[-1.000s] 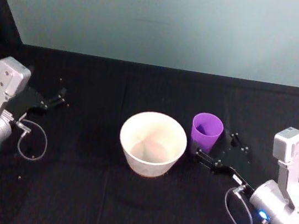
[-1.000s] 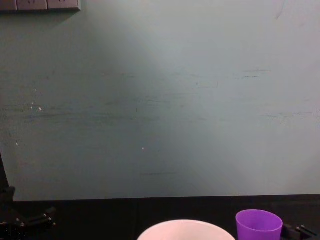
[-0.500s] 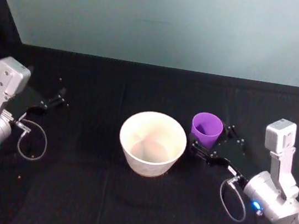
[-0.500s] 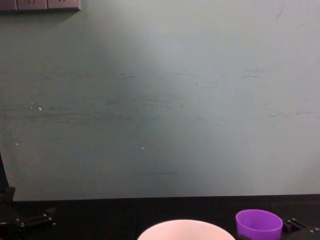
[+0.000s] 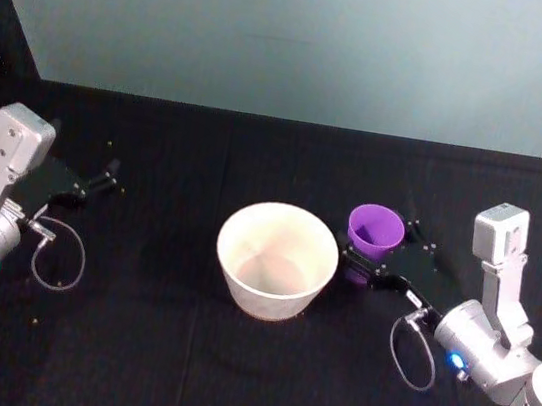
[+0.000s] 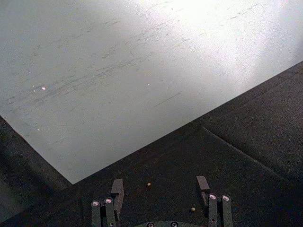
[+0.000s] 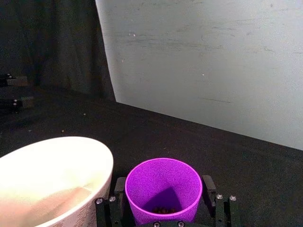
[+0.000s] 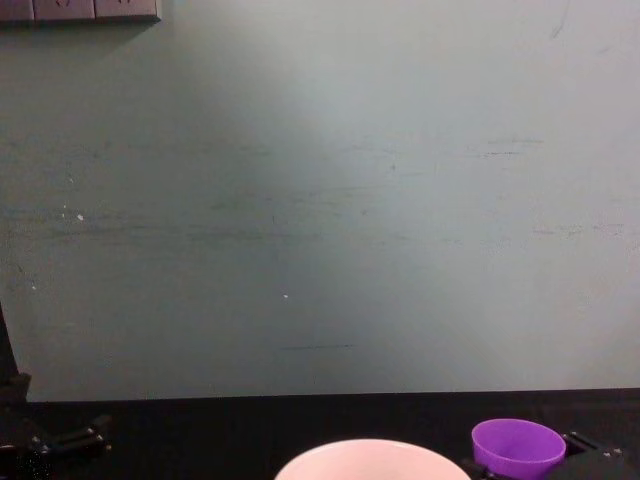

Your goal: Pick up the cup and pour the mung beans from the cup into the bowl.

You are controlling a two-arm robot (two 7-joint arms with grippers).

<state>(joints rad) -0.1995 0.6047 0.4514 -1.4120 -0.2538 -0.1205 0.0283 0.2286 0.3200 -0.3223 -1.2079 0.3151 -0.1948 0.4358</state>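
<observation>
Having moved forward, the right gripper (image 5: 381, 254) is now straddling the upright cup (image 5: 376, 228), just beside the bowl (image 5: 284, 206); it is not grasping. The left gripper (image 5: 108, 180) is idling, released, toward the left edge of the desk (image 5: 226, 379).

So the bowl (image 5: 276, 259) sits about mid-table (image 5: 177, 372), and the cup (image 5: 375, 234) stands upright just beside it on the right, a touch farther back. The mung beans (image 7: 163, 209) are down in the bottom of the cup. The right gripper (image 5: 385, 251) reaches in from the right with its fingers spread, one on each side of the cup. The left gripper (image 5: 108, 178) is way off at the left, well apart from the bowl, fingers apart, with a couple of loose beans (image 6: 148, 184) on the table by it. The wall (image 5: 324, 39) runs behind everything.
</observation>
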